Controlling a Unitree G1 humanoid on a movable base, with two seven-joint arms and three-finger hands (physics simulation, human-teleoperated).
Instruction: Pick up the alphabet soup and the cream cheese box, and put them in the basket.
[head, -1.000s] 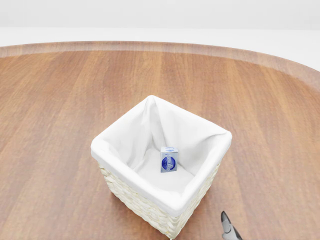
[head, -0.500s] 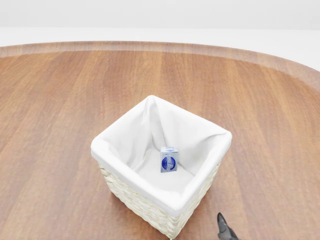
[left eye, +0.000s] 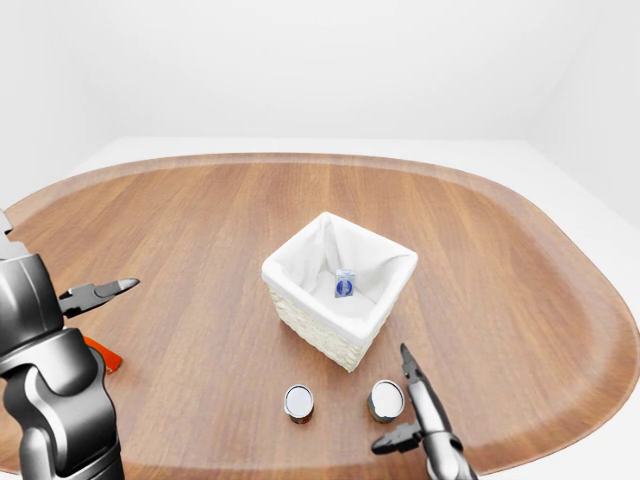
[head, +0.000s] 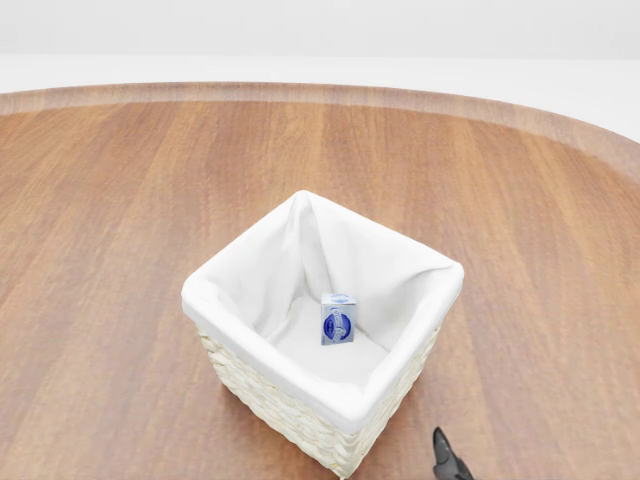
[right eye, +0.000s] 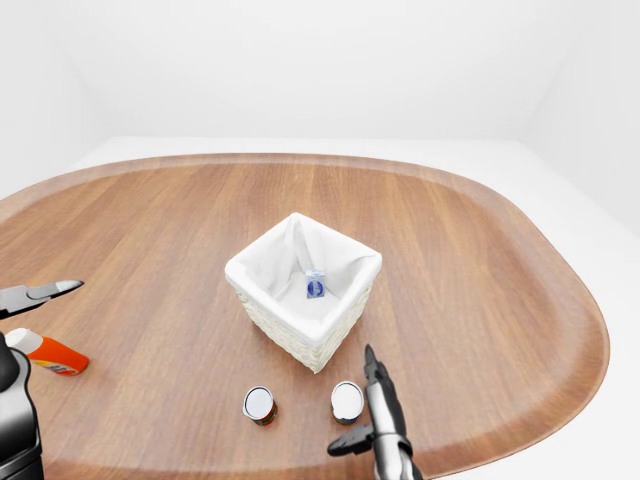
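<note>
The white-lined wicker basket (left eye: 300, 252) stands mid-table. The small blue-and-white cream cheese box (head: 338, 319) stands upright inside it. Two cans show only their tops below the basket in the left-eye view, one at the left (left eye: 299, 402) and one at the right (left eye: 386, 399). I cannot tell which is the alphabet soup. My right hand (left eye: 398, 408) is open at the right can, with one finger (left eye: 410, 375) beside it and the thumb below it. My left hand (left eye: 112, 290) is open and empty at the far left.
An orange bottle with a white cap (right eye: 45, 352) lies near the table's left edge, under my left hand. My left arm (left eye: 50, 400) fills the lower left of the left-eye view. The table's rounded edge (left eye: 560, 440) runs close in front of the cans.
In the head view my right fingertip at the bottom edge has slid slightly left and down. The basket and the box have not moved.
</note>
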